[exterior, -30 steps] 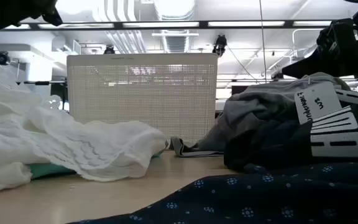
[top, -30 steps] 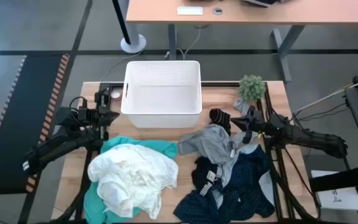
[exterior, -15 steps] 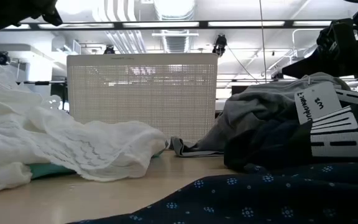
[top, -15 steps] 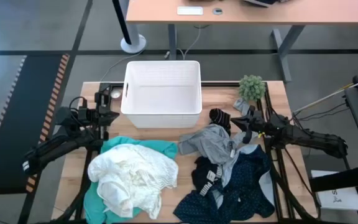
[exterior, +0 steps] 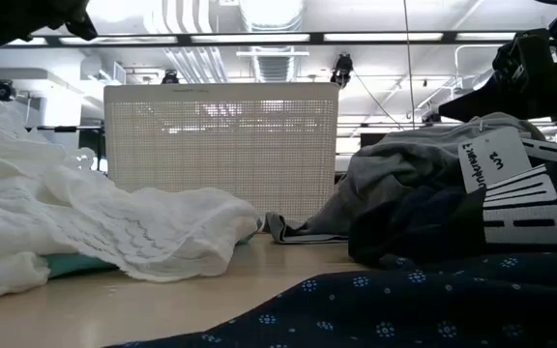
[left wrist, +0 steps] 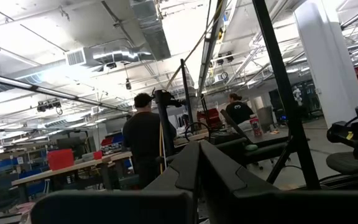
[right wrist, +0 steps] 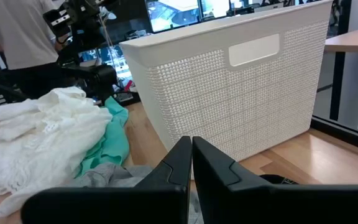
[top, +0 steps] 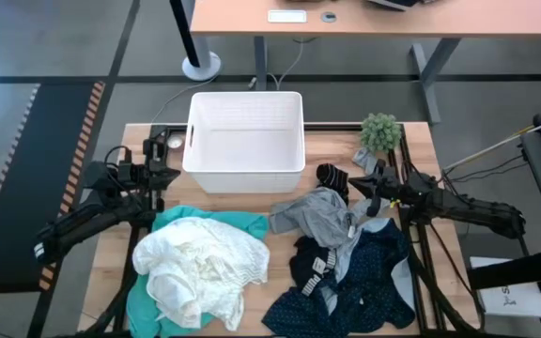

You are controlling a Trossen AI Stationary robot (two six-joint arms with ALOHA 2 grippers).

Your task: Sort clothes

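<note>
White basket (top: 245,131), apparently empty; white garment (top: 202,266) and navy dotted garment (top: 369,282) lie on table (top: 280,197). Left gripper (top: 161,175) and right gripper (top: 353,188): fingers together, holding nothing.

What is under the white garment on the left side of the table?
A teal garment lies under the white garment, showing at its far edge and along its left side. How far the teal cloth runs beneath, or whether anything else is there, is covered.
</note>
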